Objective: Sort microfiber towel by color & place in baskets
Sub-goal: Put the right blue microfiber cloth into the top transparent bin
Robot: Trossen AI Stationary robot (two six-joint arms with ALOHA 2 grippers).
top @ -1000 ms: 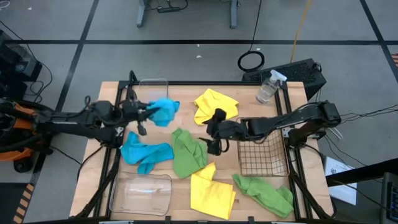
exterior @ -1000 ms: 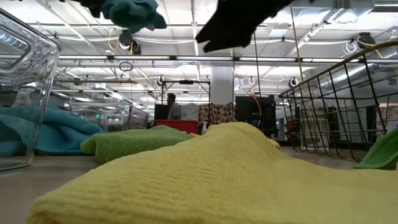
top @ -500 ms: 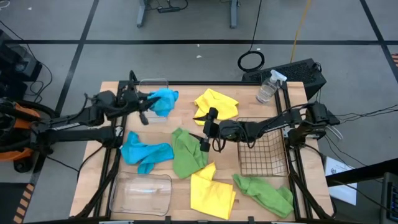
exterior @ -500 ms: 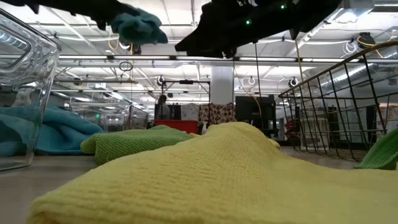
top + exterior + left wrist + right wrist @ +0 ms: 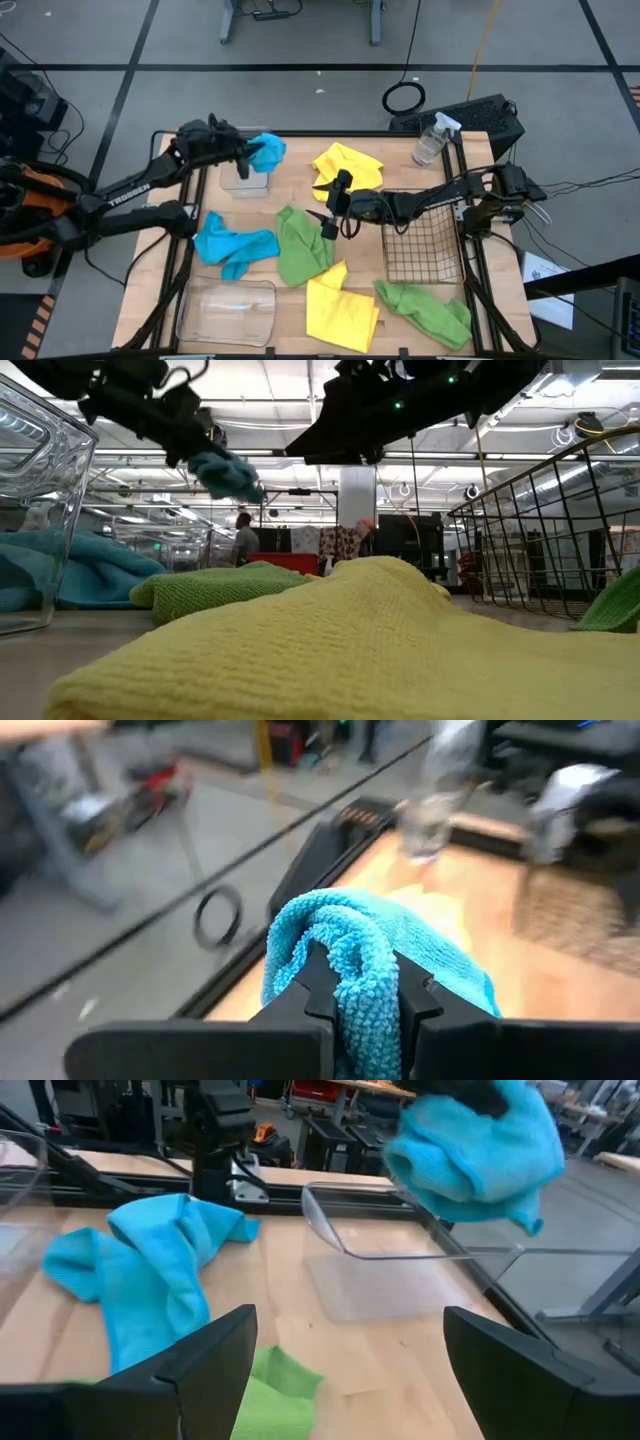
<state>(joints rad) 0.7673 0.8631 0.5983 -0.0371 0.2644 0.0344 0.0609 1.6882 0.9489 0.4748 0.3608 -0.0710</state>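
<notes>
I hold one blue towel (image 5: 266, 152) pinched in the left claw (image 5: 248, 155), raised above the clear tub (image 5: 246, 175) at the far left of the surface (image 5: 400, 170); in the left wrist view the cloth (image 5: 370, 960) bulges up between the closed fingers (image 5: 305, 985). The right claw (image 5: 333, 205) waits with jaws wide and nothing in them, above the middle of the surface near the far yellow towel (image 5: 347, 165). The second blue towel (image 5: 232, 248) lies on the surface nearer me, beside a green towel (image 5: 300, 245); another yellow towel (image 5: 340, 310) and green towel (image 5: 425, 310) lie at the near edge, a second clear tub (image 5: 226, 312) sits at the near left, and the wire basket (image 5: 422, 250) stands to the right. To do this step well, I judge that I should centre the bundle over the tub's opening, lower until the hanging cloth is inside the walls, and only then release, so that no corner drapes over the rim.
</notes>
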